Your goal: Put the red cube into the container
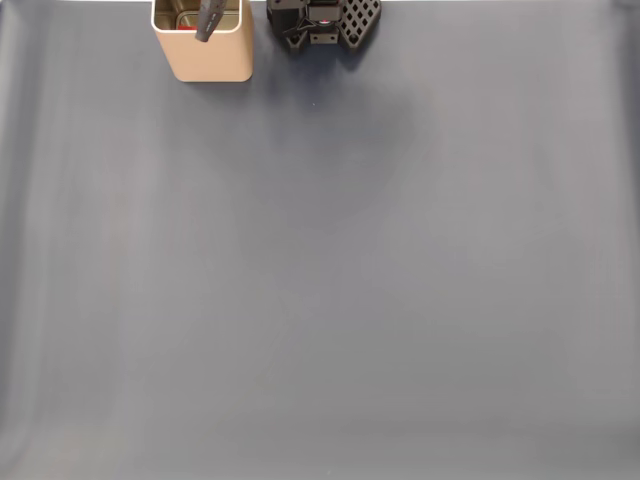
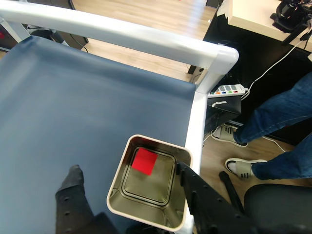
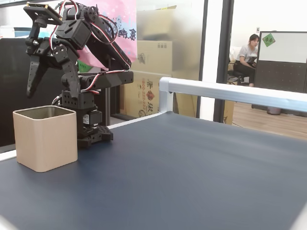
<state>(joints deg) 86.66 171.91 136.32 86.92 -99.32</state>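
In a fixed view from above, the tin (image 1: 201,50) stands at the top edge of the blue-grey worktop (image 1: 320,280), left of the arm's black base (image 1: 325,22); a dark finger (image 1: 208,20) hangs over its mouth, and a sliver of red shows inside. In the wrist view, the cube (image 2: 145,161) lies flat on the gold floor of the tin (image 2: 117,192), towards its far corner, touching neither finger. The fingers (image 2: 73,183) are spread apart and hold nothing, one on each side of the tin. A person's legs (image 2: 273,122) and shoes are beyond the worktop's white rail (image 2: 122,34). In a fixed view from the side, the gripper (image 3: 36,79) hangs above the tin (image 3: 45,139), clear of its rim.
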